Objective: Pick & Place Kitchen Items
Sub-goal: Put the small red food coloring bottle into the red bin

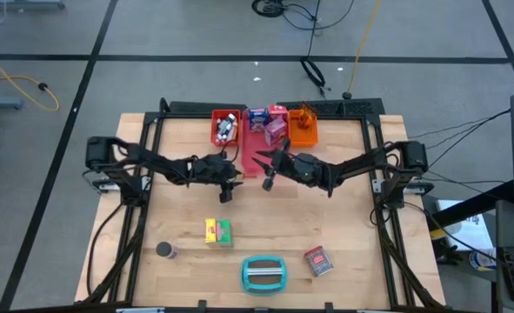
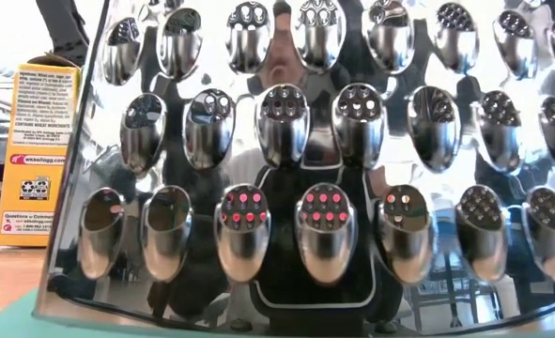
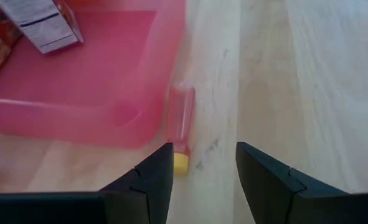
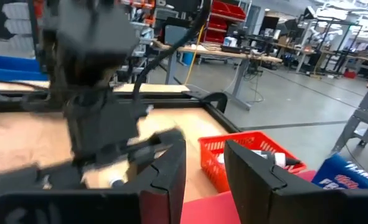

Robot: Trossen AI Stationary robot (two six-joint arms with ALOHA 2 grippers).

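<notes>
A small pink bottle (image 3: 181, 124) with a yellow cap (image 3: 181, 163) lies on its side on the wood, along the outer wall of the pink tray (image 3: 78, 118). My left gripper (image 3: 204, 160) hovers open just short of it, with the cap next to one fingertip (image 3: 162, 165). My right gripper (image 4: 203, 163) is open with nothing between its fingers, raised beside the pink tray (image 1: 250, 156) and looking toward the red tray (image 4: 246, 152). In the high view the left gripper (image 1: 228, 185) and the right gripper (image 1: 270, 176) stand close together at mid-table.
Red tray (image 1: 226, 128), pink tray and orange tray (image 1: 303, 129) line the far edge, with boxes (image 1: 258, 116) and a purple packet (image 1: 276, 130). Nearer lie yellow-green boxes (image 1: 217, 230), a dark can (image 1: 165, 250), a red packet (image 1: 318, 261) and a teal-grey grater (image 1: 264, 272).
</notes>
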